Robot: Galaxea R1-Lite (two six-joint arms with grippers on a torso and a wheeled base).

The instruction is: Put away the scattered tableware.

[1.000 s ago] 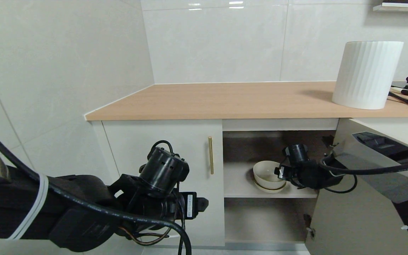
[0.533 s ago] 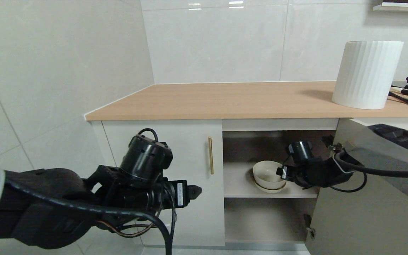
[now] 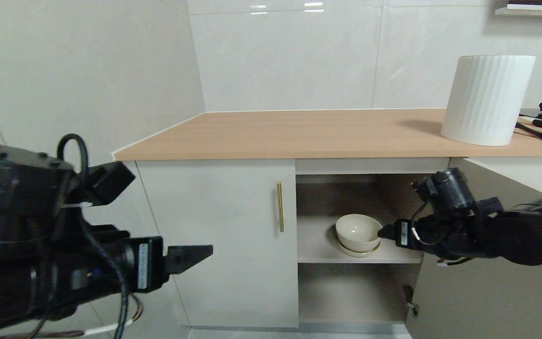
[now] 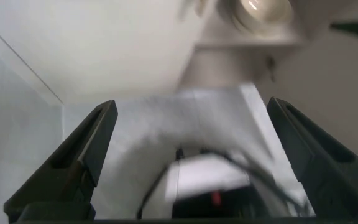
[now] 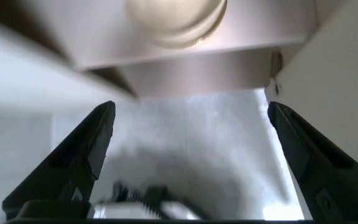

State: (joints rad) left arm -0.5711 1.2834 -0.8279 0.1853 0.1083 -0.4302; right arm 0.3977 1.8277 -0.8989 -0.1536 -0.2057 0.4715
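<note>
Bowl [image 3: 356, 231] sits on plate [image 3: 358, 253] on the upper cabinet shelf [image 3: 313, 241]. Right gripper [image 3: 385, 231] at bowl's 3 o'clock, just beside rim, arm level, fingers spread, empty. Left gripper [image 3: 203, 253] at 9 o'clock, well apart, fingers spread, empty.

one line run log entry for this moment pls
bowl on plate, cabinet shelf | right end effector open, empty, beside bowl | left end effector open, empty, by shut door

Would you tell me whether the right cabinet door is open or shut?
Open: the right door stands swung outward, baring the shelf where an upright bowl sits on a plate; the left door is shut.
</note>
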